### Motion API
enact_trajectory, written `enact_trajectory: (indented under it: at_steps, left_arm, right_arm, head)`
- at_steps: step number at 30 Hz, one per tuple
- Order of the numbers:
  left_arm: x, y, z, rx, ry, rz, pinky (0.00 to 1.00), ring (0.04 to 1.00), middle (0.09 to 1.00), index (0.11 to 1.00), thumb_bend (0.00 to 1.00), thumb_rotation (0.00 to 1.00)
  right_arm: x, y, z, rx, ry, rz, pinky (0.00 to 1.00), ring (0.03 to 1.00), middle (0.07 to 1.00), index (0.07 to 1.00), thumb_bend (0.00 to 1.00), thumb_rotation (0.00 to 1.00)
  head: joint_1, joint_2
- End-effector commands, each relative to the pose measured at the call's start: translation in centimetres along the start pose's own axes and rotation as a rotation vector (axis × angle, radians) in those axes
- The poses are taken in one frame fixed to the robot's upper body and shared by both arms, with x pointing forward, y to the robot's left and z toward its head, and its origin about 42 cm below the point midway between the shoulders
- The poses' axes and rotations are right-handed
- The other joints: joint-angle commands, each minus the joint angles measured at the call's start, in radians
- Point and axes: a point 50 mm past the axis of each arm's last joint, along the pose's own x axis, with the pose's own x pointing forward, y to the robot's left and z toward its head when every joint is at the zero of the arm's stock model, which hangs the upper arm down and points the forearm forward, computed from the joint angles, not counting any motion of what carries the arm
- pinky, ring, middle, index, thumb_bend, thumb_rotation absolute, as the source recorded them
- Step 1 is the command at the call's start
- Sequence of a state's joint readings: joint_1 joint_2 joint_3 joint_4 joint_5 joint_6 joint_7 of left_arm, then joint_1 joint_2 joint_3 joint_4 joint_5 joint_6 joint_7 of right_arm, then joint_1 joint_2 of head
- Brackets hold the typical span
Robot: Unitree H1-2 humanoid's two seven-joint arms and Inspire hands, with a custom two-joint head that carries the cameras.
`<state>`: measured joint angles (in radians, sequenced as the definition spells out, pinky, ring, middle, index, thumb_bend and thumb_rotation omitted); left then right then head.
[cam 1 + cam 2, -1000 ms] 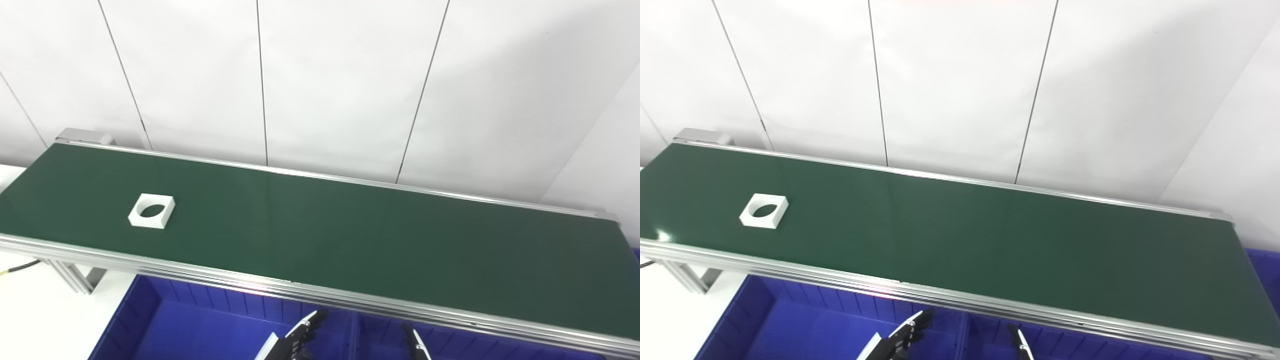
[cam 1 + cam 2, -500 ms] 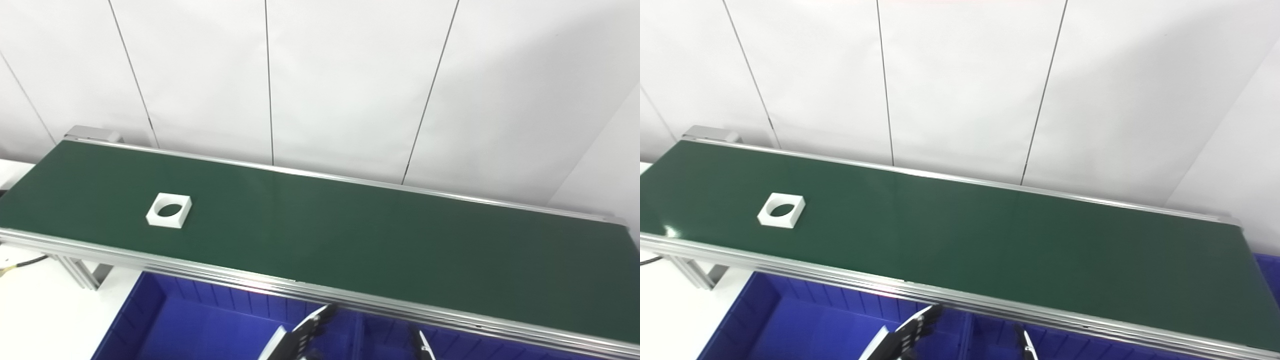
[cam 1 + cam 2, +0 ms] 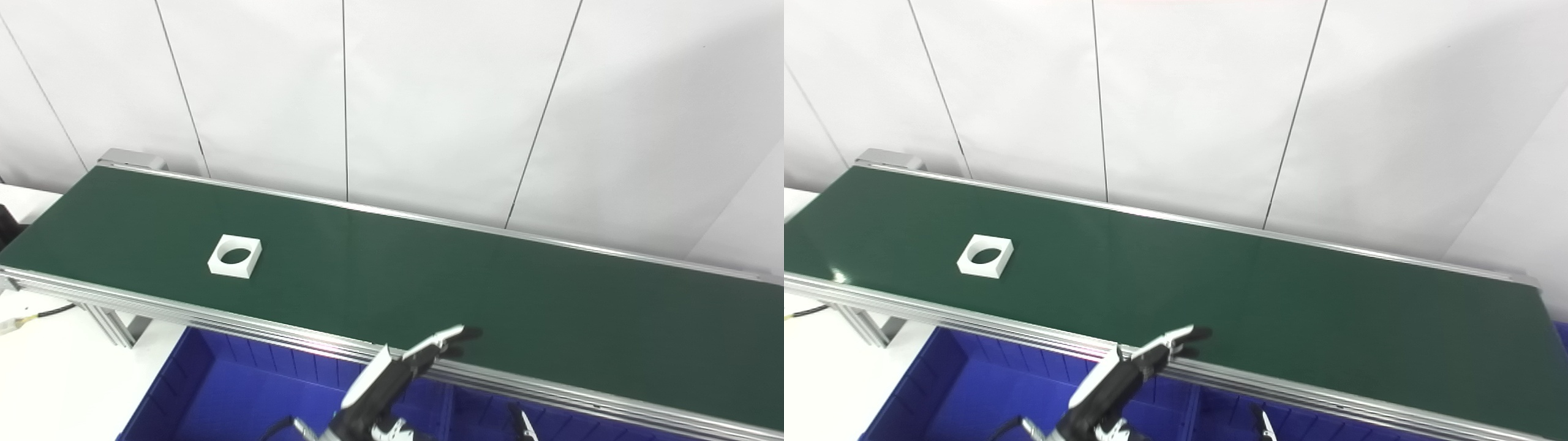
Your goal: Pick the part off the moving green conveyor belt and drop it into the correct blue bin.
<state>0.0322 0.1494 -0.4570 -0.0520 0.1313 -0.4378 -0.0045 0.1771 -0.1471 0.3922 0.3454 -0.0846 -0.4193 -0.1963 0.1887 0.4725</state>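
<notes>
Left eye view. A dark green conveyor belt (image 3: 429,288) runs aslant across the frame, matte, framed in ribbed silver aluminium rail (image 3: 184,309). Behind it stands a white panelled wall (image 3: 429,92) with thin dark seams. A white tabletop (image 3: 55,380) lies below the belt's left end, with a cable just under the rail. The part (image 3: 234,264), a white square block with a round hole through it, lies flat on the belt toward its left end, nearer the front rail than the back. Below the front rail sits a blue bin (image 3: 245,392), ribbed plastic walls; a divider separates a second bin (image 3: 484,410), cut off by the bottom edge. The left hand (image 3: 404,370) rises over the front rail well right of the part, fingers extended and apart, holding nothing, dark tips reaching over the belt edge. Of the right hand (image 3: 520,422) only a sliver shows at the bottom edge; its pose cannot be told.

Right eye view. Same scene. The part (image 3: 985,256) lies apart from the left hand (image 3: 1130,373). The belt's right end is visible here, with a corner of blue beyond it.
</notes>
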Motion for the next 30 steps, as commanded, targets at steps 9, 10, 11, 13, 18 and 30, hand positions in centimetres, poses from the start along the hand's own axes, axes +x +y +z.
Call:
enact_trajectory:
  at_steps: [9, 10, 11, 13, 18, 30]
  left_arm:
    - [5.7, 6.3, 1.9, 0.366, -0.175, -0.042, 0.98, 0.962, 0.944, 0.908, 1.0, 0.59]
    - [6.1, 6.8, 2.1, 0.406, -0.184, -0.043, 0.97, 0.947, 0.936, 0.907, 1.0, 0.53]
    - [6.8, 7.6, 2.3, 0.457, -0.195, -0.046, 0.96, 0.936, 0.93, 0.905, 1.0, 0.48]
    - [7.6, 8.8, 2.6, 0.522, -0.204, -0.052, 0.93, 0.923, 0.923, 0.902, 1.0, 0.4]
    - [9.6, 11.5, 3.2, 0.675, -0.214, -0.081, 0.92, 0.918, 0.922, 0.91, 1.0, 0.38]
    - [12.7, 15.7, 3.0, 1.175, -0.056, -0.277, 0.79, 0.828, 0.863, 0.873, 1.0, 0.21]
  right_arm:
    - [0.9, 0.3, 1.2, 0.009, -0.083, 0.0, 1.0, 0.997, 0.997, 0.979, 0.84, 1.0]
    - [0.9, 0.3, 1.2, 0.011, -0.083, 0.001, 1.0, 0.997, 0.995, 0.978, 0.84, 1.0]
    - [0.9, 0.3, 1.1, 0.011, -0.081, 0.002, 1.0, 0.997, 0.994, 0.978, 0.83, 1.0]
    - [1.0, 0.4, 1.1, 0.012, -0.079, 0.004, 1.0, 0.998, 0.995, 0.98, 0.83, 1.0]
    - [1.2, 0.6, 1.1, 0.02, -0.078, 0.006, 1.0, 0.996, 0.995, 0.979, 0.83, 1.0]
    - [1.6, 0.9, 1.1, 0.023, -0.08, 0.015, 1.0, 0.99, 0.988, 0.973, 0.84, 1.0]
  head:
    - [-0.005, -0.005]
    - [-0.006, -0.005]
    - [-0.006, -0.006]
    - [-0.007, -0.008]
    - [-0.01, -0.012]
    - [-0.017, -0.013]
